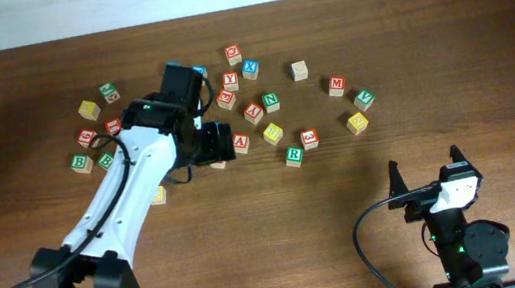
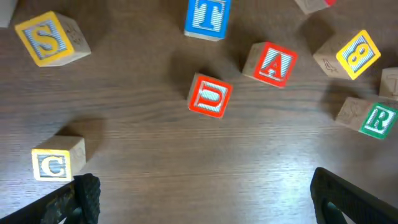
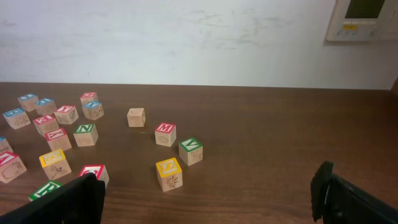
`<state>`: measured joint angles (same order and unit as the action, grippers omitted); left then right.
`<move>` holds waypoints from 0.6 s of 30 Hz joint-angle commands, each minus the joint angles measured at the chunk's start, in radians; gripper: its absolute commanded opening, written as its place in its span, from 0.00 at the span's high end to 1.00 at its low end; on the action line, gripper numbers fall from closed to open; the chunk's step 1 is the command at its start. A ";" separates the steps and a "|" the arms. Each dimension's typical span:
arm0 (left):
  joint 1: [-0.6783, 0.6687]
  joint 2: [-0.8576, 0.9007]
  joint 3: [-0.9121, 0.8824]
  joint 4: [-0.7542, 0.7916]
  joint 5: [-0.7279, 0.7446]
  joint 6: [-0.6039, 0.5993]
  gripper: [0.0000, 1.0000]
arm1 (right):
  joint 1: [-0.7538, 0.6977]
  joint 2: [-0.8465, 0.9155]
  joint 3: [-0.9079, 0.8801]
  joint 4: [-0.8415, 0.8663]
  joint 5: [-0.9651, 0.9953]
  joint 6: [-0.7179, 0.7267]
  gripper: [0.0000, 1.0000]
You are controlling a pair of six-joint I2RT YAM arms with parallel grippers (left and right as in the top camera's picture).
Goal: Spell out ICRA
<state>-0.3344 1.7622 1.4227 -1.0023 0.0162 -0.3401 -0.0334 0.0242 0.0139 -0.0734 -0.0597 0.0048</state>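
My left gripper [image 1: 214, 140] hovers over the middle of the scattered letter blocks. In the left wrist view it [image 2: 202, 190] is open and empty above bare wood. A yellow C block [image 2: 56, 160] lies just ahead of its left finger; in the overhead view it [image 1: 159, 194] is partly hidden under the arm. A red A block [image 2: 272, 64] [image 1: 241, 143] and a green R block [image 2: 376, 118] [image 1: 294, 156] lie to the right. I cannot pick out an I block. My right gripper [image 1: 426, 171] [image 3: 208, 186] is open and empty near the front right.
In the left wrist view a red-faced block [image 2: 210, 96], a blue T [image 2: 207, 15], a yellow S [image 2: 50, 38] and a yellow block [image 2: 354, 55] lie around. In the right wrist view a yellow block [image 3: 169, 173] and a green block [image 3: 191, 150] lie ahead.
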 commanded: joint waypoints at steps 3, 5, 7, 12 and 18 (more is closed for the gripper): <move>0.003 -0.027 0.019 0.021 -0.039 -0.013 0.00 | -0.006 -0.005 -0.008 -0.001 0.008 0.010 0.02; 0.005 -0.027 0.019 0.024 -0.092 -0.014 0.01 | -0.006 -0.005 -0.008 -0.001 0.008 0.010 0.02; 0.005 -0.027 0.019 0.031 -0.085 -0.014 0.01 | -0.006 -0.005 -0.008 -0.001 0.008 0.010 0.02; 0.002 -0.027 0.019 0.040 -0.022 -0.014 0.01 | -0.006 -0.005 -0.008 -0.001 0.008 0.010 0.02; -0.016 -0.027 0.018 0.055 0.291 -0.013 0.01 | -0.006 -0.005 -0.008 -0.001 0.008 0.010 0.02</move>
<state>-0.3344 1.7622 1.4227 -0.9619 0.1749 -0.3408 -0.0334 0.0242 0.0139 -0.0738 -0.0597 0.0051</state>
